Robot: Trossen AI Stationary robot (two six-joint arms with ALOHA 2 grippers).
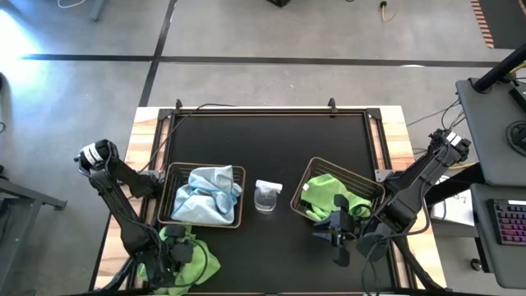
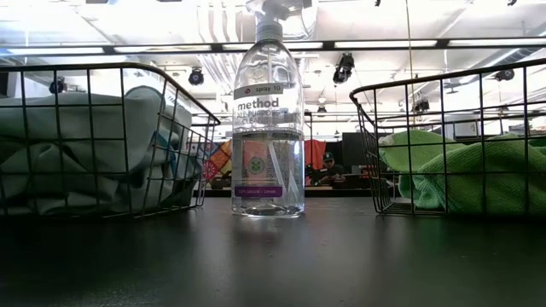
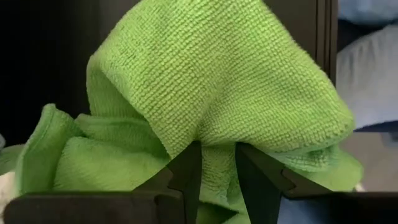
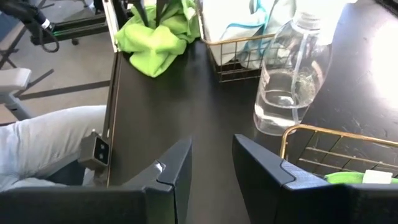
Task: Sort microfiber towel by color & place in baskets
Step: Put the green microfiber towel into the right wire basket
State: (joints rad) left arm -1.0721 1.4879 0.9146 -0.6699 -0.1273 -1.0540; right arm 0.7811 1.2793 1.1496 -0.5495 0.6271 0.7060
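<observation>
A lime green microfiber towel (image 1: 193, 259) lies bunched at the table's near left corner, with my left gripper (image 3: 217, 163) partly open over it. The left basket (image 1: 168, 215) holds pale blue towels (image 1: 205, 196). The right basket (image 1: 371, 187) holds green towels (image 1: 329, 196). My right gripper (image 4: 211, 155) hovers open over the near side of the right basket, with nothing between its fingers. My left gripper holds its two fingers parted at a bunched fold of the green towel (image 3: 217, 177). The fingers come from above, pointing steeply down. The cloth rises in a peak around the fingers (image 4: 149, 11), while its lower folds (image 4: 155, 46) rest on the table at the near left corner.
A clear spray bottle (image 1: 268, 196) with a little liquid stands upright between the two baskets. A person's leg in pale trousers (image 4: 43, 143) shows just off the table's near edge. Bare black tabletop (image 1: 271, 140) stretches behind the baskets.
</observation>
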